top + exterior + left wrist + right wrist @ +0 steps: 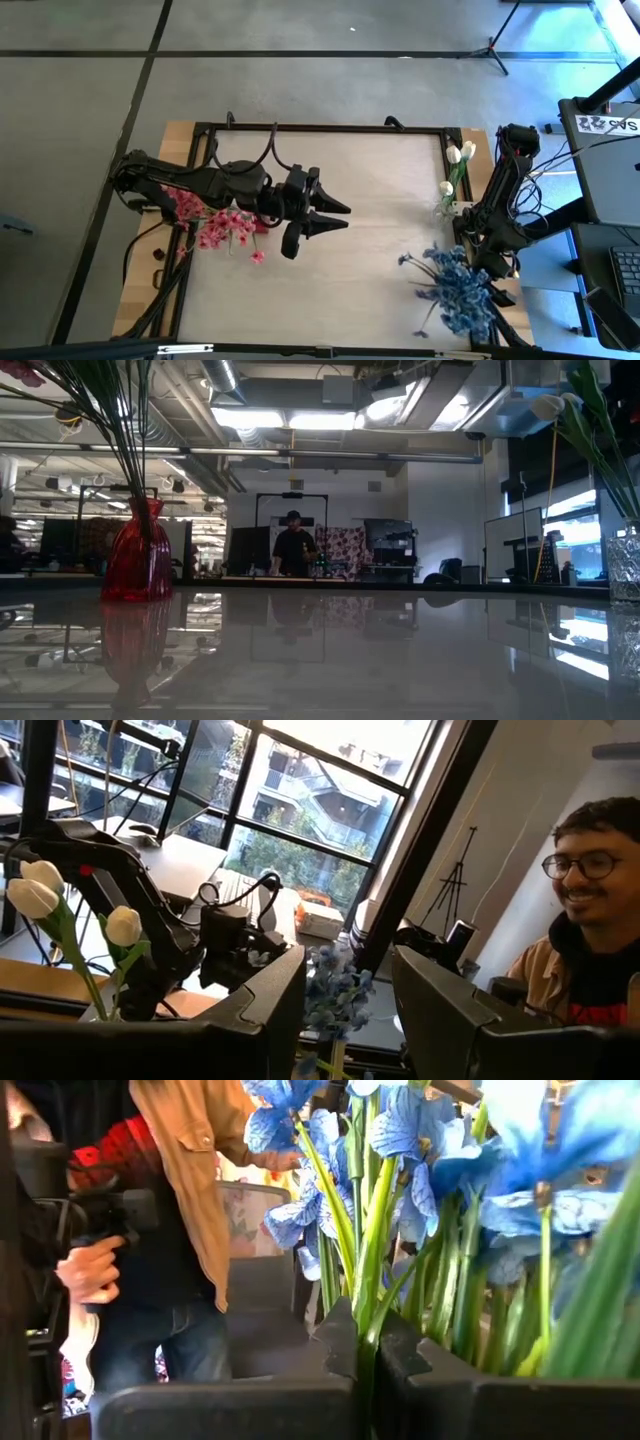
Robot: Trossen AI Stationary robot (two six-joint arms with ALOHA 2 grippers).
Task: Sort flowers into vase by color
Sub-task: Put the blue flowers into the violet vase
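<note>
Closest in the right wrist view: green stems of the blue flowers (400, 1230) rise directly in front of the right gripper (365, 1345), one thin stem running down into the slit between its fingers, which are pressed together. Whether the stem is actually clamped cannot be told. From above, the right gripper (497, 268) sits at the table's right edge, touching the blue cluster (460, 290).

White tulip buds (460, 152) stand in a clear vase (447, 200), beyond the right gripper along the same edge.

Left gripper (322, 215) hovers over the middle of the table (380, 180), fingers spread, nothing between them. Pink flowers (228, 228) sit just behind it, under the left arm's wrist. Low view shows a red vase (137, 555) with green stems.

Left wrist view: spread fingers (260, 1010), white buds (40, 890) and blue blooms (335, 990) beyond, a person (590, 940) at the far side. Right wrist view: a person's hand (88, 1270) behind the blue blooms.
</note>
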